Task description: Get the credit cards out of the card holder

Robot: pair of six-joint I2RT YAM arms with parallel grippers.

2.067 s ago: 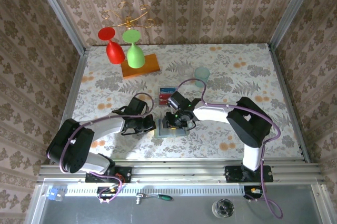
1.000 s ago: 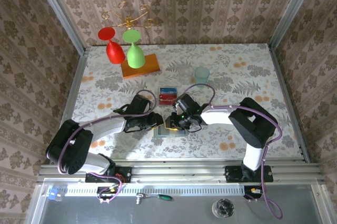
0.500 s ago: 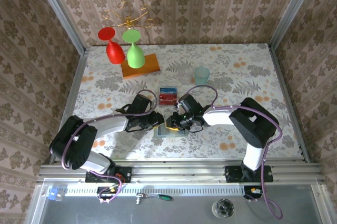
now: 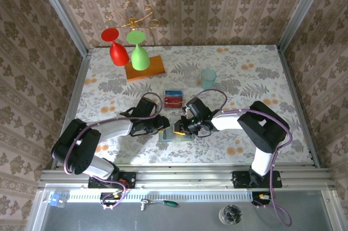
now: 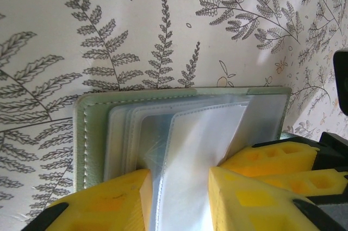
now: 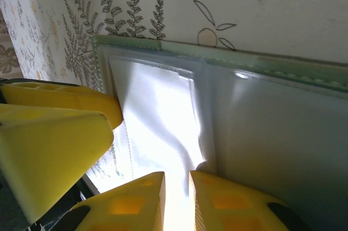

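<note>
The sage-green card holder (image 4: 169,136) lies open near the table's front, between my two grippers. Its clear inner sleeves (image 5: 179,133) fan out over the green cover (image 5: 89,133). My left gripper (image 5: 176,198) stands open over it, and one pale sleeve runs up through the gap between its yellow fingers (image 5: 109,201). My right gripper (image 6: 176,201) comes in from the other side, its jaws nearly together with a sleeve (image 6: 157,117) between them. In the top view the left gripper (image 4: 163,126) and right gripper (image 4: 178,128) almost meet. The credit cards (image 4: 174,99), red and blue, lie just behind the holder.
A pale teal cup (image 4: 208,77) stands behind and to the right. At the back left an orange board (image 4: 145,68) carries a red glass (image 4: 118,51) and a green glass (image 4: 140,56) under a gold rack (image 4: 132,20). Patterned walls close in the table on three sides.
My right gripper's jaws have narrowed onto the sleeve and the wrist has edged slightly right. The left gripper holds its place over the holder.
</note>
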